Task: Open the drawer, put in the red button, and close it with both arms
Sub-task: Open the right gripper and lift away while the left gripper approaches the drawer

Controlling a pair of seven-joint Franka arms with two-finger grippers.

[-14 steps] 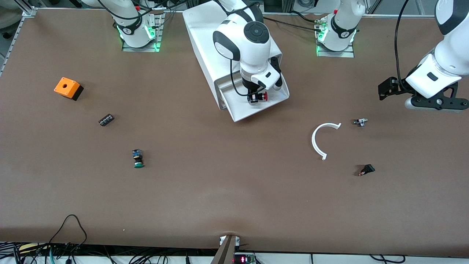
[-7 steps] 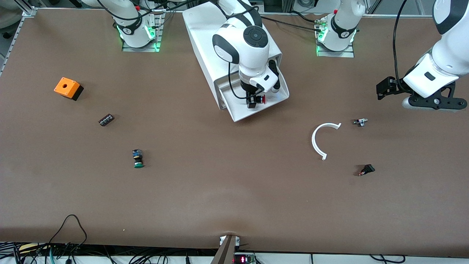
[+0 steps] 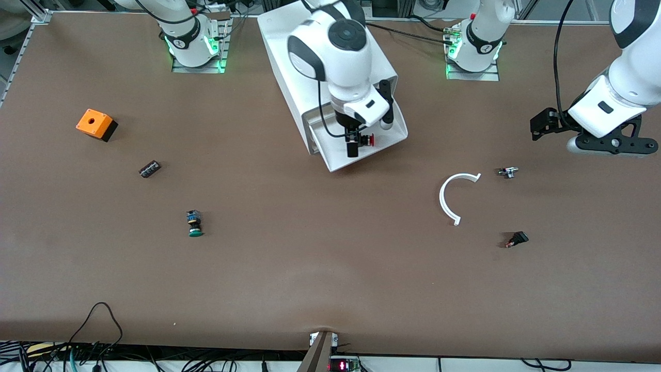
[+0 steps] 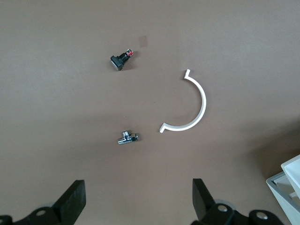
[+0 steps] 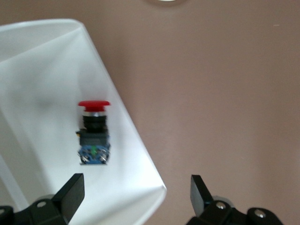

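The drawer (image 3: 384,140) stands pulled out of the white cabinet (image 3: 286,49) toward the front camera. The red button (image 3: 365,139) lies on its side in the drawer, its red cap toward the left arm's end. My right gripper (image 3: 352,148) hangs open just above the drawer, beside the button and not touching it. In the right wrist view the red button (image 5: 93,133) rests on the drawer floor (image 5: 42,70), and my right gripper (image 5: 136,190) is spread wide and empty over the drawer's corner. My left gripper (image 3: 609,146) waits open and empty above the table at the left arm's end (image 4: 139,194).
A green-capped button (image 3: 195,225), a small black block (image 3: 150,169) and an orange box (image 3: 95,124) lie toward the right arm's end. A white arc (image 3: 450,199), a small metal fitting (image 3: 507,172) and a black part (image 3: 517,239) lie toward the left arm's end.
My right gripper lowered the red button into the drawer and opened; the button now lies free on the drawer floor. The left arm shifted only slightly.
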